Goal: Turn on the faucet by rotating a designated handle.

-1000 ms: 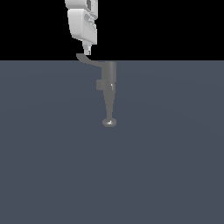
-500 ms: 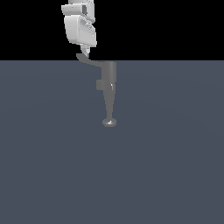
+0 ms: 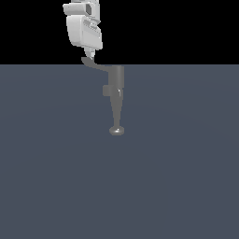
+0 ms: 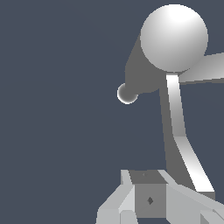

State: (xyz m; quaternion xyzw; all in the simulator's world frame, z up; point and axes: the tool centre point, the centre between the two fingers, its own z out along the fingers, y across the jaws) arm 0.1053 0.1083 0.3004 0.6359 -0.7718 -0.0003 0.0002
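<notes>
The grey faucet (image 3: 117,79) stands upright, with a side block and a tapered spout ending in a rounded tip (image 3: 116,130). Its thin curved handle (image 3: 95,65) projects toward the exterior view's left. My white gripper (image 3: 91,56) hangs over the handle's flared end, fingertips at or just above it; the fingers look closed together and hold nothing. In the wrist view, the faucet's domed top (image 4: 174,37), the spout tip (image 4: 127,93) and the handle (image 4: 177,113) show. The handle runs down beside my gripper (image 4: 151,194).
A flat dark blue-grey floor (image 3: 177,177) spreads around the faucet. Nothing else stands on it. The background above the horizon is black.
My gripper has shifted slightly toward the exterior view's left and tilted, staying at the handle's flared end. The handle and spout look almost unchanged.
</notes>
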